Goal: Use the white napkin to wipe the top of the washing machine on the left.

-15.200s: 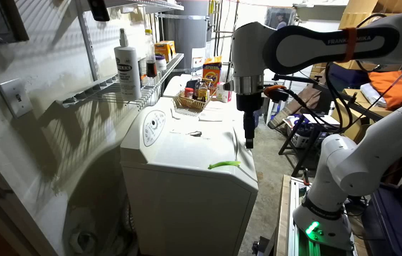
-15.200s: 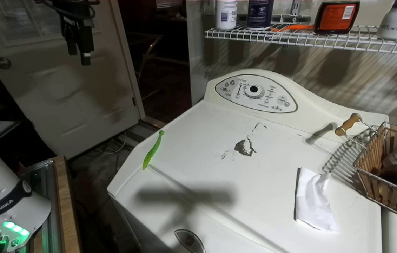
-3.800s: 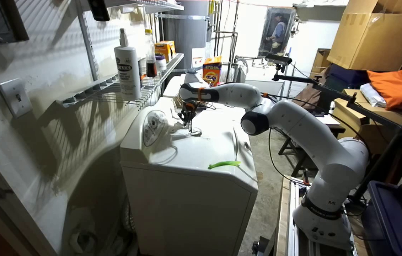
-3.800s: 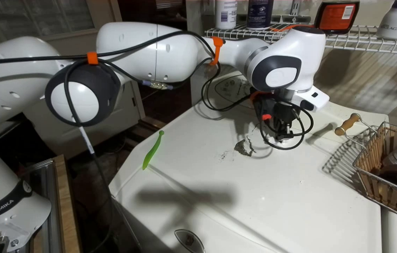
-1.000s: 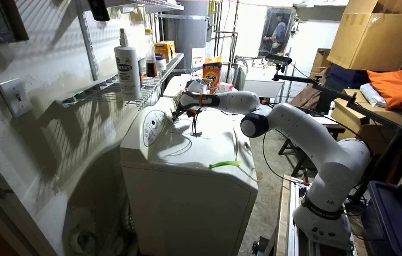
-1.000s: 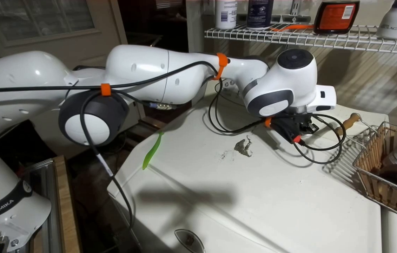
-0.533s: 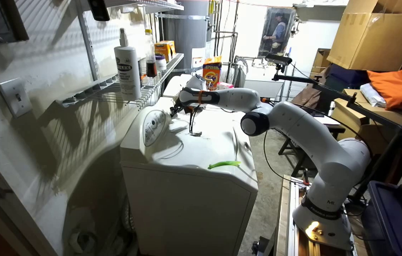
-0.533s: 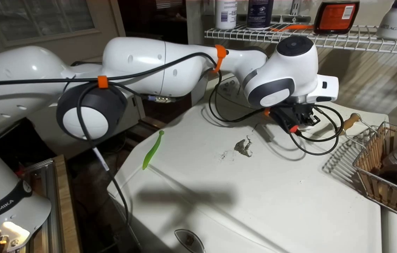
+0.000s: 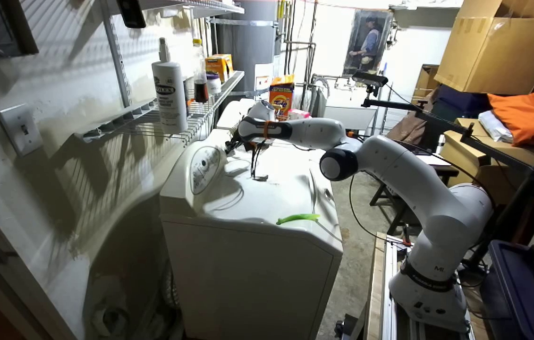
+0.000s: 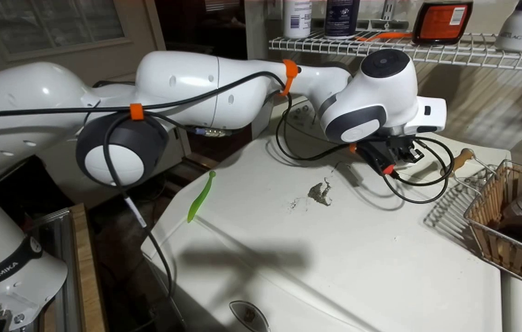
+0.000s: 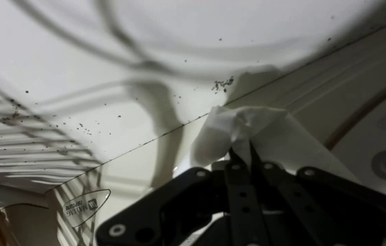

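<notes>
The washing machine (image 10: 307, 272) is the white appliance whose flat top fills much of an exterior view. My gripper (image 11: 240, 145) is shut on the white napkin (image 11: 281, 140), which is pinched between the fingertips and fans out to both sides in the wrist view. The jaws stand over the rear of the top, close to the seam where the back panel rises. In both exterior views the arm and its cables cover most of the gripper (image 9: 233, 143), and I cannot make out the napkin there. Whether the napkin touches the surface I cannot tell.
A green curved strip (image 10: 201, 198) lies on the top's edge, and a dark worn patch (image 10: 320, 193) marks its middle. The basket (image 10: 487, 240) with bottles stands close to the gripper. Above the rear hangs a wire shelf (image 10: 381, 53) carrying bottles. The control panel (image 9: 204, 165) rises behind.
Earlier the napkin lay beside the basket; now it is in my gripper. The gripper has moved from near the worn patch towards the back panel, come down, and is still moving.
</notes>
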